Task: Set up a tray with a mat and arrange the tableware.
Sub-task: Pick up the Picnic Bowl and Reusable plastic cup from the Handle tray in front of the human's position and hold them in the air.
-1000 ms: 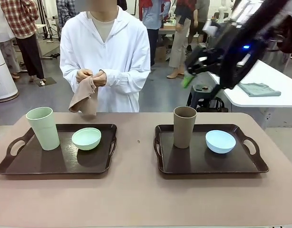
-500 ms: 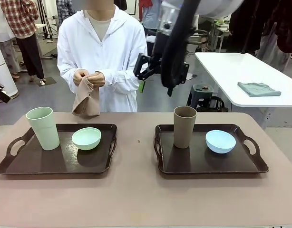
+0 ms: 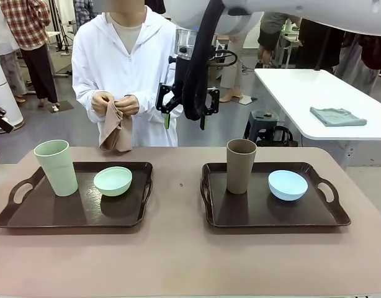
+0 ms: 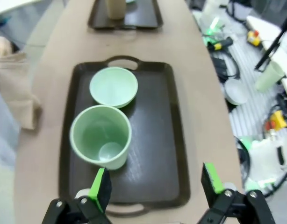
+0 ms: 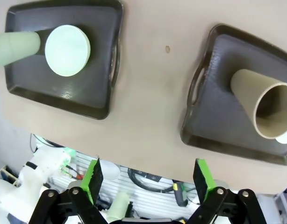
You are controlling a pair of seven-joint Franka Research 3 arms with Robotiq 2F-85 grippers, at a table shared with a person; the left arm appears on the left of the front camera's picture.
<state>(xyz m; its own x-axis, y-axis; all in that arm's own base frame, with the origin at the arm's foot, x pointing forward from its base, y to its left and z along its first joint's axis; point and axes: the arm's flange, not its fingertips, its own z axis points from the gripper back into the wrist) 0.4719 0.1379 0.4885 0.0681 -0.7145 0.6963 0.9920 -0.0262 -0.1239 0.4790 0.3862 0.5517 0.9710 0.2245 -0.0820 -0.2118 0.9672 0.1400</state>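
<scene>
One tumbler (image 4: 100, 135) below left end effector (image 4: 155, 171)

Two dark trays (image 3: 72, 215) (image 3: 265, 215), two tumblers (image 3: 56, 167) (image 3: 241, 166), two small bowls (image 3: 113, 180) (image 3: 287, 184), one beige cloth (image 3: 116, 133).

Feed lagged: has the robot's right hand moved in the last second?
Yes. The right hand swung leftward in the front view, from roughly above the tall brown plastic tumbler to well left of it.

Right pincer (image 5: 147, 173) agape over table (image 5: 153, 84); brown tumbler (image 5: 266, 109) on tray (image 5: 217, 119).
</scene>
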